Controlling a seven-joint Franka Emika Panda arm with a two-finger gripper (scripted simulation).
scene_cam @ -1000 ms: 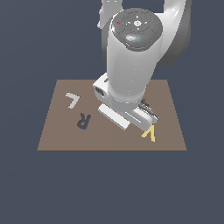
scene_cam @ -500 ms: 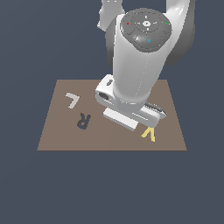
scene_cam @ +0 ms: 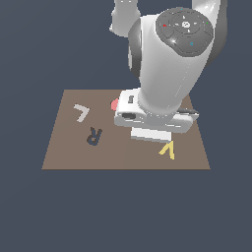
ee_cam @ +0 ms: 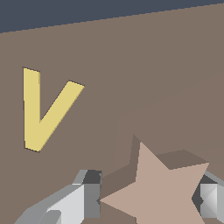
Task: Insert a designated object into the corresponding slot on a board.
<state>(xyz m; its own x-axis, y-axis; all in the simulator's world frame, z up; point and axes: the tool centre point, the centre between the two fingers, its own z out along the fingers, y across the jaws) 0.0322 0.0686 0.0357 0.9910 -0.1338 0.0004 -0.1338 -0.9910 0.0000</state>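
**Q:** Wrist view first: where is the tan star, and what is the end effector doing?

**A:** The tan star (ee_cam: pixel 168 190) sits between the two fingers (ee_cam: pixel 83 199) of the end effector (ee_cam: pixel 148 197), one grey finger at each side of it. The fingers stand close against its points, so it looks pinched, though the exact contact on either side is hard to make out. Whether the star is lifted off the board (ee_cam: pixel 144 65) or lying on it, I cannot tell; part of the darker star-shaped slot shows in the board right behind it.

**Q:** What else shows on the board?

**A:** A yellow V (ee_cam: pixel 43 111) lies flat on it, apart from the star.

**Q:** And the exterior view?

**A:** The arm (scene_cam: pixel 170 64) leans over the brown board (scene_cam: pixel 64 152) and hides the star and the fingers completely. The yellow V (scene_cam: pixel 168 150) lies just beside the arm's lower end, toward the near edge. A dark R (scene_cam: pixel 93 136) and a pale grey L (scene_cam: pixel 81 112) lie toward the exterior view's left, well apart from the arm. A bit of a pink shape (scene_cam: pixel 114 104) peeks out at the arm's edge. The star-shaped slot is not visible in this view.
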